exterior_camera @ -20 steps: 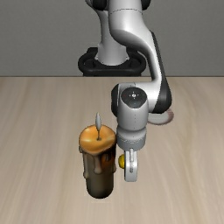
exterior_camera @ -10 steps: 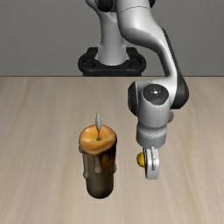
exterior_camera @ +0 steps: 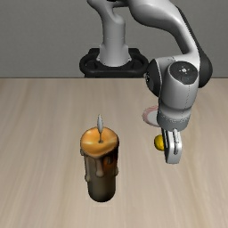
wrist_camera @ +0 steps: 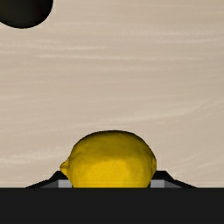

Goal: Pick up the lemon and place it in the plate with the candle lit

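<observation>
The yellow lemon (exterior_camera: 160,142) (wrist_camera: 109,159) hangs above the wooden table, and my gripper (exterior_camera: 167,145) (wrist_camera: 109,179) is shut on it, a finger on each side. A thick brown candle (exterior_camera: 100,162) with an orange top and a pale pointed tip stands on the table to the exterior view's left of the gripper, well apart from it. Under the lemon, the wrist view has bare wooden table (wrist_camera: 114,79).
A pale plate with a reddish rim (exterior_camera: 150,113) peeks out from behind my hand. The robot's dark base (exterior_camera: 111,64) stands at the table's far edge. A dark round shape (wrist_camera: 22,10) sits beyond the lemon in the wrist view.
My arm has carried the lemon towards the exterior view's right, away from the candle, and slightly higher. The candle has not moved.
</observation>
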Available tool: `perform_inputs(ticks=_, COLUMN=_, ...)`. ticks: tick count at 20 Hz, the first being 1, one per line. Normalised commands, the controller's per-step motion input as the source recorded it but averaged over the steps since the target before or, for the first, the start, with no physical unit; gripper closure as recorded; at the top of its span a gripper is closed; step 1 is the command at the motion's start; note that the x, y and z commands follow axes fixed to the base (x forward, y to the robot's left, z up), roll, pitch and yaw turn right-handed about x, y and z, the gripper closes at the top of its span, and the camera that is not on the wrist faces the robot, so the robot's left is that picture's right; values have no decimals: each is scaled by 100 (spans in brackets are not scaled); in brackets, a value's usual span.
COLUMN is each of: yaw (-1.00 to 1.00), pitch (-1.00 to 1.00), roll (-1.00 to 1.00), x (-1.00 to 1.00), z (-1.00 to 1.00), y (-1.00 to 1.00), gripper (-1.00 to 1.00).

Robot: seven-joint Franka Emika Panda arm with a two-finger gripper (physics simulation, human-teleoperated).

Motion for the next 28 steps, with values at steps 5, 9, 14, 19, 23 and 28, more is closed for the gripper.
perform_inputs(ticks=5, yaw=0, pitch=0, roll=0, x=-100, z=0, y=0, gripper=100)
perform_inputs(ticks=9, yaw=0, pitch=0, roll=0, x=-100, z=0, y=0, gripper=100)
perform_inputs(ticks=14, yaw=0, pitch=0, roll=0, x=-100, z=0, y=0, gripper=100)
perform_inputs(ticks=19, yaw=0, pitch=0, roll=0, x=-60, z=0, y=40, gripper=100)
perform_inputs(ticks=23, yaw=0, pitch=0, roll=0, x=0, z=0, y=25, gripper=-100)
perform_inputs(ticks=28, yaw=0, pitch=0, roll=0, x=0, z=0, y=0, gripper=-100)
